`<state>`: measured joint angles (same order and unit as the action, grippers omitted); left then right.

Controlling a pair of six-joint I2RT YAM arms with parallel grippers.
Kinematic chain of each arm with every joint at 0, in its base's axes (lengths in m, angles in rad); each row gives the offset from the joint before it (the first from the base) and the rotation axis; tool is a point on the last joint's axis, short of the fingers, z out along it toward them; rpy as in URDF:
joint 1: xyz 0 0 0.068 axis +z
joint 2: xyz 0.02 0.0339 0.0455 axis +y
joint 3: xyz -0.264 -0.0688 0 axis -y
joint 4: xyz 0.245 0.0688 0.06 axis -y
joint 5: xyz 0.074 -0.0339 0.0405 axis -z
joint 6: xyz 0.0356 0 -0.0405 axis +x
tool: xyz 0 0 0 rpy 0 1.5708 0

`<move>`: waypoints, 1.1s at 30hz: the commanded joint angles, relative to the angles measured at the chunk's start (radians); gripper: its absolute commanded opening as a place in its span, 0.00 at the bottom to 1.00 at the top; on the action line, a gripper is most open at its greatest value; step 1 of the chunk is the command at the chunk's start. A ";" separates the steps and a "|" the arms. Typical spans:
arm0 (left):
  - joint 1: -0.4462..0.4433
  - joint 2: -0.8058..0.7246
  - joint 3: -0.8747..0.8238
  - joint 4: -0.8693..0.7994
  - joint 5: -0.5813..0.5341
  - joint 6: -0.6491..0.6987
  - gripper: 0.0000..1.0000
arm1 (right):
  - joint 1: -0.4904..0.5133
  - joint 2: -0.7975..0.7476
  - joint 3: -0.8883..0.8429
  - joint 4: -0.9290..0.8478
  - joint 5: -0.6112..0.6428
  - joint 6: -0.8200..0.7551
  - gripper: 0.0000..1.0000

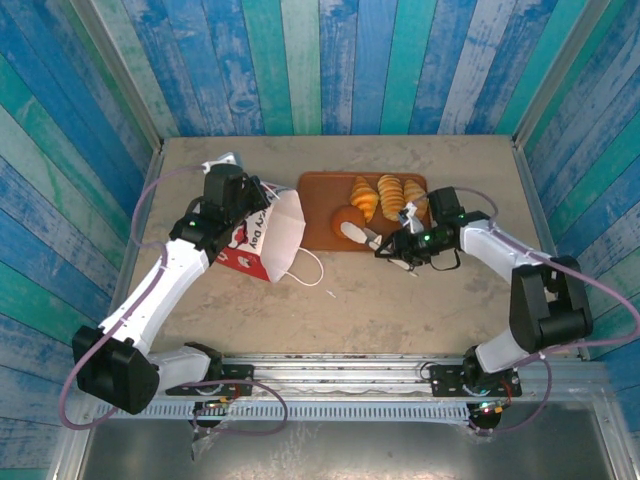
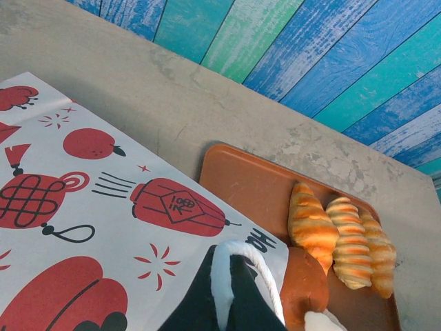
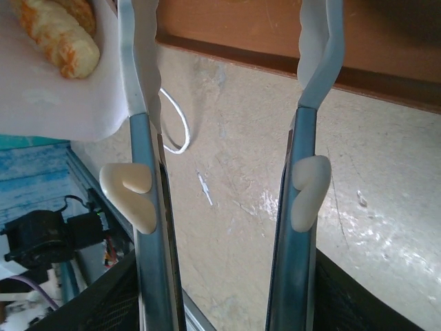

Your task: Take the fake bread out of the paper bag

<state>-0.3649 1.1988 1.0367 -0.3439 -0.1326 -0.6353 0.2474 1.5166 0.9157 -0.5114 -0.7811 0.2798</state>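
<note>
The paper bag (image 1: pixel 262 238) lies on its side on the table (image 1: pixel 400 310), left of centre, with its mouth facing the brown tray (image 1: pixel 320 190). The left gripper (image 1: pixel 240 200) is closed on the bag's white handle, and the handle loop (image 2: pixel 258 265) is wrapped across its dark fingers (image 2: pixel 196 314). Three croissants (image 1: pixel 390 196) lie side by side on the tray, and an orange-brown roll (image 1: pixel 346 216) sits just beside them. Two crusty pieces of bread (image 3: pixel 58 34) rest on the white inner wall of the bag at its mouth. The right gripper (image 1: pixel 384 255) is at the tray's near edge with its jaws apart and nothing between them; bare table shows in the gap.
</note>
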 commanded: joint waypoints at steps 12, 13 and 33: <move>-0.003 -0.035 0.005 0.019 0.005 0.020 0.00 | 0.205 -0.132 0.251 -0.296 0.551 -0.276 0.55; -0.003 -0.039 0.005 0.019 0.004 0.018 0.00 | 0.237 -0.119 0.274 -0.302 0.615 -0.292 0.55; -0.003 -0.061 -0.003 0.016 0.000 0.029 0.00 | 0.435 0.130 0.448 -0.385 0.915 -0.346 0.59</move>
<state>-0.3649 1.1805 1.0367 -0.3439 -0.1215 -0.6239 0.6724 1.6470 1.3285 -0.8791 0.0799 -0.0681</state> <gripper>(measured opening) 0.041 0.592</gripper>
